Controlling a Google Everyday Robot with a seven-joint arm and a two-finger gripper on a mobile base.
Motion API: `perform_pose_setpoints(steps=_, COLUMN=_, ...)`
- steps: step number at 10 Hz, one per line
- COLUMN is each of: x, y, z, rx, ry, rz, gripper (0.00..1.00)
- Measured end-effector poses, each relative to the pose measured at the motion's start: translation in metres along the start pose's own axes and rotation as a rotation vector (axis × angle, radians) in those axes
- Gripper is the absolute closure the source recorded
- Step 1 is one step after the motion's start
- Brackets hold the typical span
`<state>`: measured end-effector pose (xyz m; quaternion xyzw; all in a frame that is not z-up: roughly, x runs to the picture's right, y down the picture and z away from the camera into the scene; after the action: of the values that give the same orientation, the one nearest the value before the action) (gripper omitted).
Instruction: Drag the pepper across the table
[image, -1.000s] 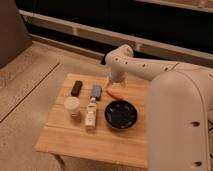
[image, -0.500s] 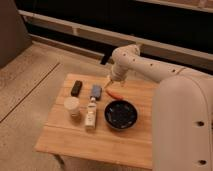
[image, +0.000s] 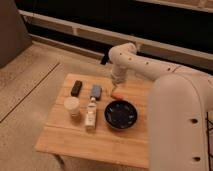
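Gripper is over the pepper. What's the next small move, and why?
Probably lower the gripper until it presses on the pepper. The gripper hangs well above the pepper, which lies flat on the table between the blue-grey block and the black bowl. Firm contact isn't evident, so a drag may slip.

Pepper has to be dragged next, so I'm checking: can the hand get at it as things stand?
Probably yes. The hand hangs well above the pepper on the table; the black bowl and blue-grey block lie beside it, with nothing between hand and pepper.
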<state>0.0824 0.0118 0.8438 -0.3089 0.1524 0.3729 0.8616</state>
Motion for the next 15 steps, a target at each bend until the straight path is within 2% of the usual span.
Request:
perform_pose_setpoints(steps=3, x=0.002, y=-0.002, z=0.0, rx=0.014, ry=0.01, rz=-0.017, gripper=0.35)
perform_pose_setpoints(steps=4, x=-0.003, y=-0.003, z=-0.002, rx=0.027, ry=-0.003, rz=-0.052, gripper=0.35)
perform_pose_setpoints(steps=5, x=-0.012, y=-0.004, z=-0.004, rx=0.037, ry=-0.03, rz=-0.092, gripper=0.35)
perform_pose_setpoints(steps=6, x=-0.03, y=-0.009, z=-0.01, rx=0.06, ry=-0.096, rz=-0.143, gripper=0.35)
perform_pose_setpoints(steps=8, x=-0.045, y=-0.021, z=-0.012, rx=0.097, ry=-0.159, rz=-0.197, gripper=0.35)
perform_pose_setpoints(steps=10, x=-0.043, y=-0.026, z=-0.003, rx=0.095, ry=-0.162, rz=-0.216, gripper=0.35)
perform_pose_setpoints(steps=13, x=-0.031, y=-0.035, z=0.023, rx=0.062, ry=-0.128, rz=-0.205, gripper=0.35)
perform_pose_setpoints(steps=15, x=-0.038, y=-0.04, z=0.031, rx=0.05, ry=-0.117, rz=-0.22, gripper=0.35)
